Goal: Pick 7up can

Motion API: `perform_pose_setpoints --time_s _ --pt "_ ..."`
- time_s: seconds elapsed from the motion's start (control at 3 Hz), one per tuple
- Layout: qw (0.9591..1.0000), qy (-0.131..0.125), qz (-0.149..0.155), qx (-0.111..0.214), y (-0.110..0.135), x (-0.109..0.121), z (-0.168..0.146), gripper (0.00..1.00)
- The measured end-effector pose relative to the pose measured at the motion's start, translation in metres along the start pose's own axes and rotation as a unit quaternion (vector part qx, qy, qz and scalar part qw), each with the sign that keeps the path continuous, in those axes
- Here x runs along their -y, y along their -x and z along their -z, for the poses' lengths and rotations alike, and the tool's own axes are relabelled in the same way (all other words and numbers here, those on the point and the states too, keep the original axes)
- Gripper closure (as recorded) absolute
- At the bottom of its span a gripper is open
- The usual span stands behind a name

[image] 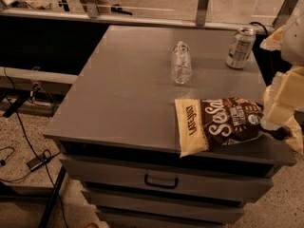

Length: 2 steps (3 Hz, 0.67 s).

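Note:
The 7up can [240,47] stands upright at the far right of the grey cabinet top [128,94]. It is whitish-silver with green markings and a silver top. My gripper [276,109] hangs at the right edge of the view, over the right end of a chip bag and well in front of the can. It does not touch the can. Part of the gripper is cut off by the frame edge.
A clear plastic bottle [181,63] stands left of the can near the middle. A brown and cream chip bag [221,122] lies at the front right edge. Drawers [161,179] are below the top. A railing [142,18] runs behind. Cables lie on the floor at left.

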<state>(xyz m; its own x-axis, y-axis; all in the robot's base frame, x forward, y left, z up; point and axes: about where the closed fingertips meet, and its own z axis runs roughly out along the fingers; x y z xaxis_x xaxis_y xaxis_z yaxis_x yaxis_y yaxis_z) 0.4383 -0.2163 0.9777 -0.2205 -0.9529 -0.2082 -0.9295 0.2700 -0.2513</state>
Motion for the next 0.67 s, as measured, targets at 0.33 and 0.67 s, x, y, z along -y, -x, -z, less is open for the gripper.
perform_pose_setpoints --time_s 0.33,0.67 --pt "1.0000 -0.004 0.003 -0.001 0.000 0.008 -0.004 0.00" --pt "0.9998 -0.019 0.007 -0.002 0.000 0.045 -0.019 0.00"
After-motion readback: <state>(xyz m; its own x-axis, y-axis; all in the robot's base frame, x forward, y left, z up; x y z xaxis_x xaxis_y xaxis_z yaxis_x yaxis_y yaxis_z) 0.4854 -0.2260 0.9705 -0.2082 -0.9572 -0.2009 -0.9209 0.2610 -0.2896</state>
